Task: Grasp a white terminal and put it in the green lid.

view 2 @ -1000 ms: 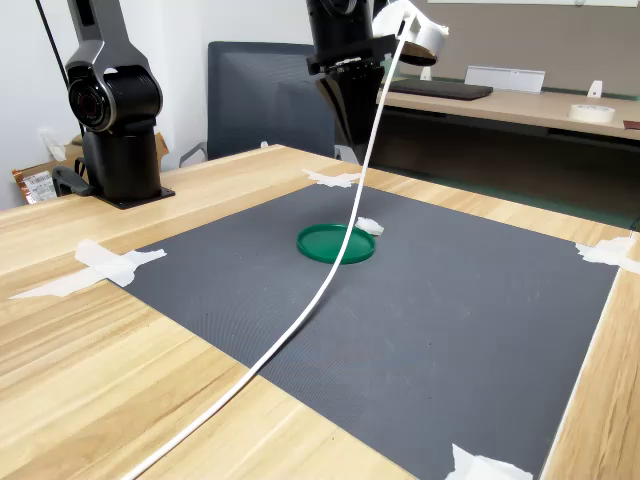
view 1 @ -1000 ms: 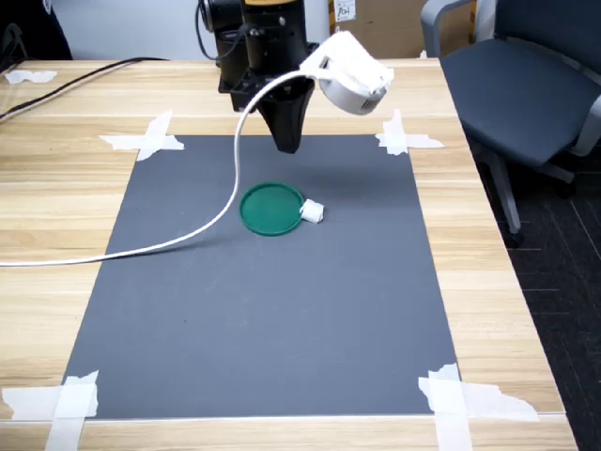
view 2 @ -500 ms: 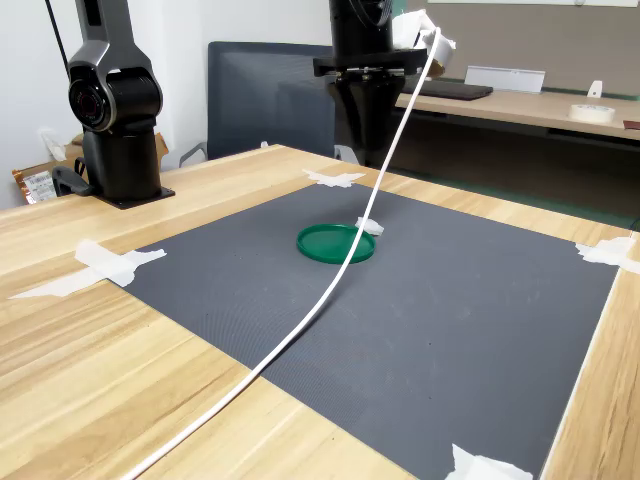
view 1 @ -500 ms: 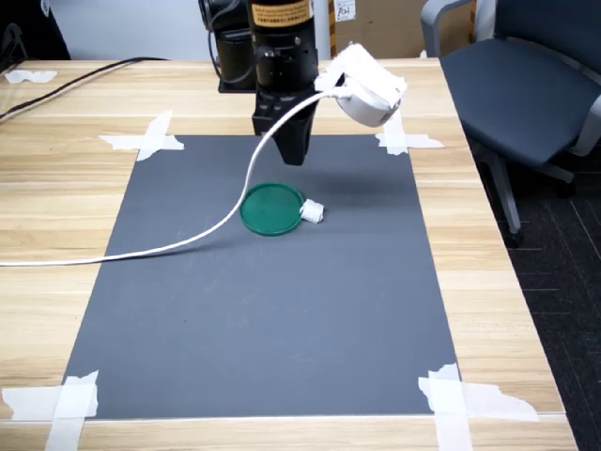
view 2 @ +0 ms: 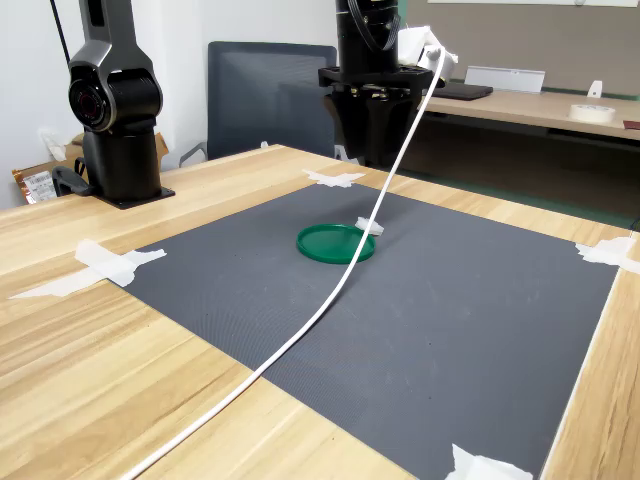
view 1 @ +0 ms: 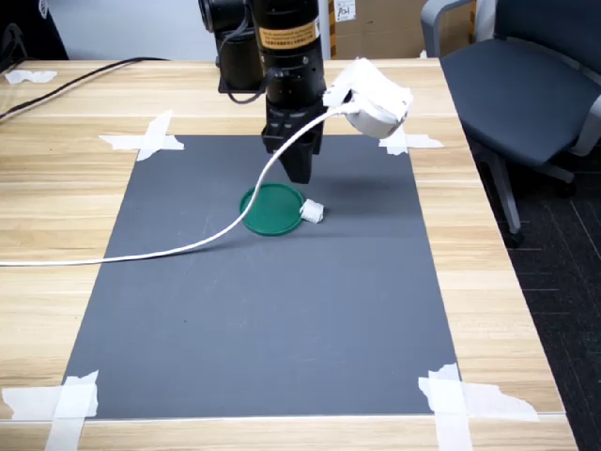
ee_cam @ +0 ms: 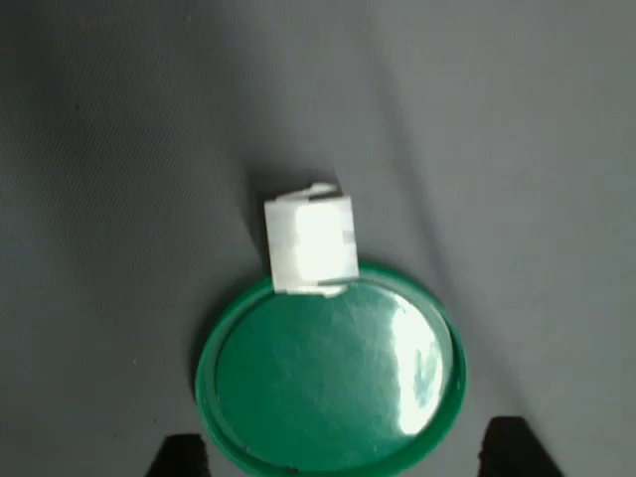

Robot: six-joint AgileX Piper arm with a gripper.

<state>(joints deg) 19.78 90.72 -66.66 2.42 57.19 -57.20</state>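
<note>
Gripper: black tapered gripper [view 1: 300,172] hangs point-down above the mat, free of any load; in the wrist view only two dark fingertips [ee_cam: 179,456] show, set wide apart at the frame edge, so the jaws stand spread.
Terminal: tiny white plastic terminal [ee_cam: 310,241], blocky with squared faces and a small lip on one side, lies on the mat ahead of the fingertips in the wrist view, touching the lid's rim from outside; in the first exterior view [view 1: 313,211] it sits just below and right of the gripper tip.
Lid: flat round dark-green plastic lid [ee_cam: 333,373], glossy inside with a raised rim, lies between and just ahead of the spread fingertips; in the first exterior view [view 1: 272,209] it is just below the gripper.
Mat: matte dark-grey finely textured mat [view 1: 263,319] under everything, its corners held by white tape strips [view 1: 143,139] on a light wood-grain table [view 1: 56,188].
Camera: white rounded plastic device [view 1: 371,99] on the arm beside the gripper, trailing a smooth white cable [view 1: 150,251] across the mat.
</note>
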